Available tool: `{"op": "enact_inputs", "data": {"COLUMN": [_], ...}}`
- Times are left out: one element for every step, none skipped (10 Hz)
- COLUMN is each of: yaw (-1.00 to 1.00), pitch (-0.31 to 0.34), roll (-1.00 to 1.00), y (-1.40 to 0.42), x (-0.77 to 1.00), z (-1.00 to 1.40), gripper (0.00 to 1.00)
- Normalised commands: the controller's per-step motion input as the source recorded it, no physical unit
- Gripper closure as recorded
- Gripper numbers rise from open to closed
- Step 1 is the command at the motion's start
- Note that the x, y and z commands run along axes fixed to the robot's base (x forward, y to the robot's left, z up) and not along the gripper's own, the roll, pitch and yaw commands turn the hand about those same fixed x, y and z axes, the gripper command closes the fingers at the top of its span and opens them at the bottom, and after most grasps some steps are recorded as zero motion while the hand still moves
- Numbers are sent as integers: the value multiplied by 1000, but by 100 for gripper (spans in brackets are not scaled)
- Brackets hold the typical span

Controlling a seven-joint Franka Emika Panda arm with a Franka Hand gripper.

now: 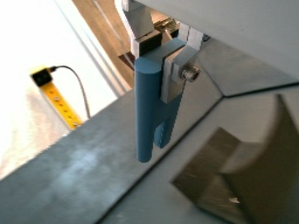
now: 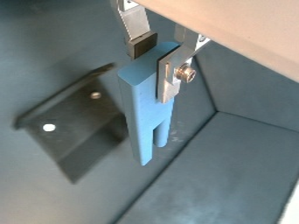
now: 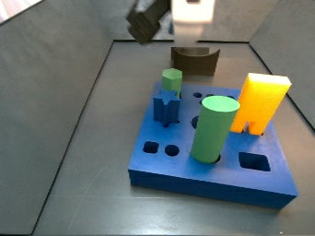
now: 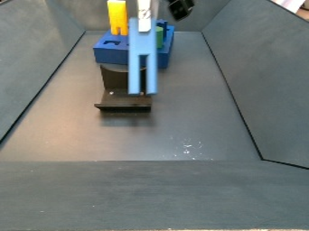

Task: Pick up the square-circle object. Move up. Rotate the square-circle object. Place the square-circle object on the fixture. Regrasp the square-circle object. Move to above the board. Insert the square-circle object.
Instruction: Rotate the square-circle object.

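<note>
**Op A:** I have the jaws pinching the top end of the square-circle object (image 2: pixel 147 109). One silver finger (image 2: pixel 179 68) presses its face; the peg hangs at a slant from the gripper (image 1: pixel 162 54), long axis tilted, slotted end lowest, clear of the floor.

**Op B:** Where does the fixture lie from the jaws?

**Op A:** Below and off to one side. In a wrist view the fixture (image 2: pixel 73 121) sits beside the hanging peg, not under it. In a side view the peg (image 4: pixel 143 59) hangs in front of the dark fixture (image 4: pixel 125 97), its lower end above the base plate.

**Op B:** So what does the next move need?

**Op A:** I judge the peg has to be turned from this slant before it rests on the fixture, so that offset matters most.

**Op B:** And the board?

**Op A:** The board (image 3: pixel 222 171) carries a dark-blue star peg (image 3: pixel 165 108), a green cylinder (image 3: pixel 213 128) and an orange block (image 3: pixel 262 103); several holes are open. It is beyond the fixture, well away from the jaws.
</note>
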Motion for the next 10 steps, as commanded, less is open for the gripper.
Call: {"op": "enact_inputs", "data": {"yaw": [-80, -85, -87, -83, -81, -71, -61, -48, -32, -541], "pitch": [-46, -24, -13, 2, 12, 22, 25, 22, 31, 60], "roll": [-152, -147, -150, -152, -152, -149, -140, -127, -127, -1000], "y": [235, 206, 187, 158, 133, 80, 56, 40, 21, 0], "x": [-1000, -1000, -1000, -1000, -944, -728, -560, -371, -183, 0], "z": [801, 756, 712, 633, 547, 314, 149, 74, 65, 0], "gripper": [100, 100, 100, 100, 100, 100, 100, 100, 100, 100]}}
